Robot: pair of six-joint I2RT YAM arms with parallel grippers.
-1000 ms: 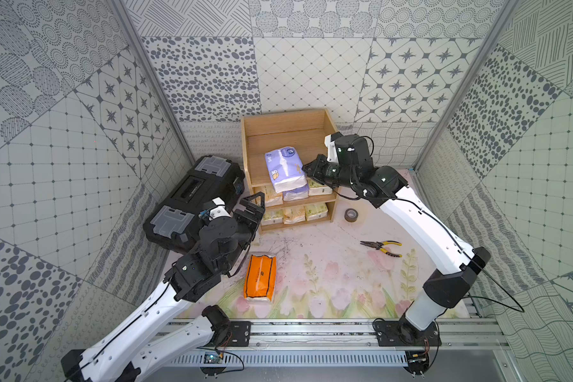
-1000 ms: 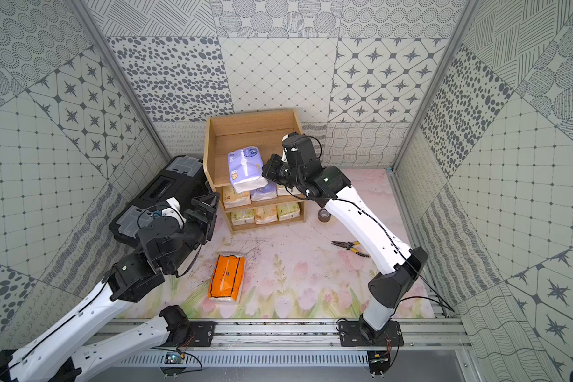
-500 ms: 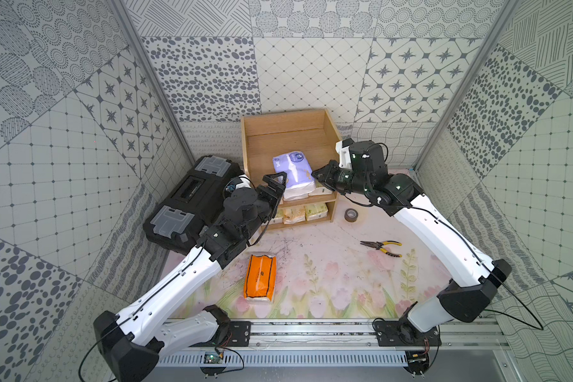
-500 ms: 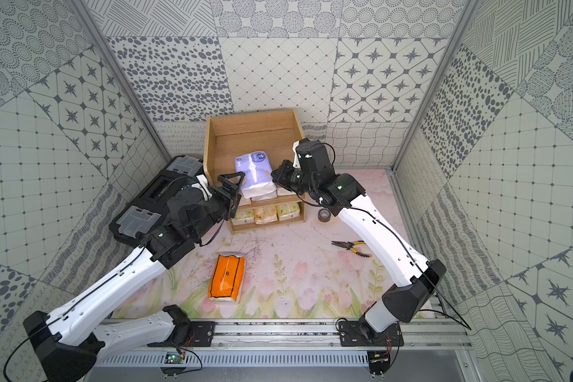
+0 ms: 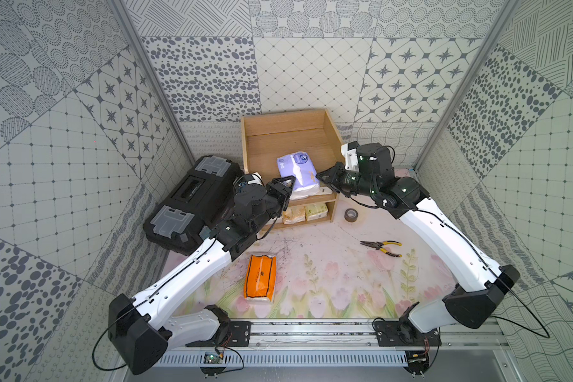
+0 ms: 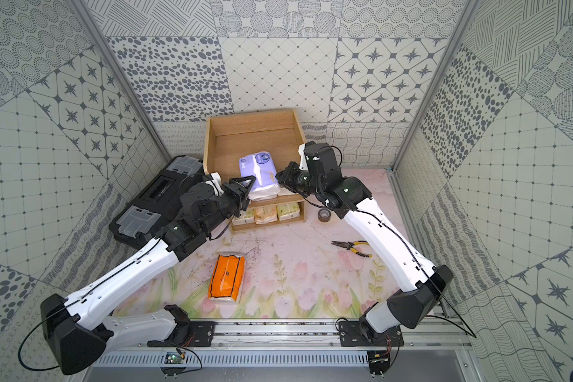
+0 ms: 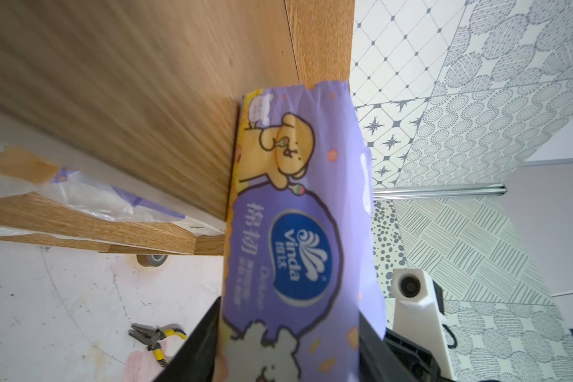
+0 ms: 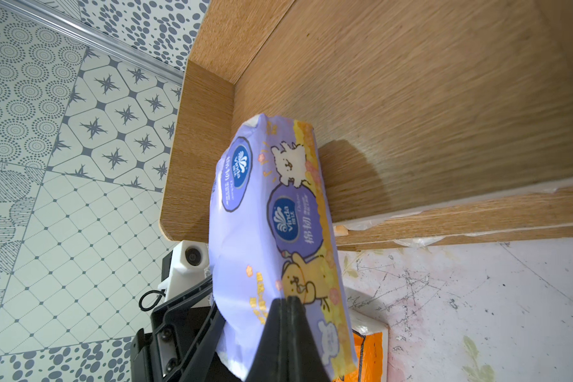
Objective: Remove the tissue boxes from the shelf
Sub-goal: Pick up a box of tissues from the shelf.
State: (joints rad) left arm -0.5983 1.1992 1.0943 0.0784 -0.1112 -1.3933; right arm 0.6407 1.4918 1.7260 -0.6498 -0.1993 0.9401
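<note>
Lab robot cell: patterned panel walls, aluminium base rail.

A black toolbox lies at the far left of the floral surface. A grey tape roll sits well right of it, with yellow-handled pliers nearby.

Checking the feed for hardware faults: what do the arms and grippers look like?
White link shells, black joints and thin black cables on the left arm and right arm. Black left gripper and right gripper, triangular-framed fingers, white camera block at each wrist.

Left end effector swung forward, now closing around lowered lavender pack.
</note>
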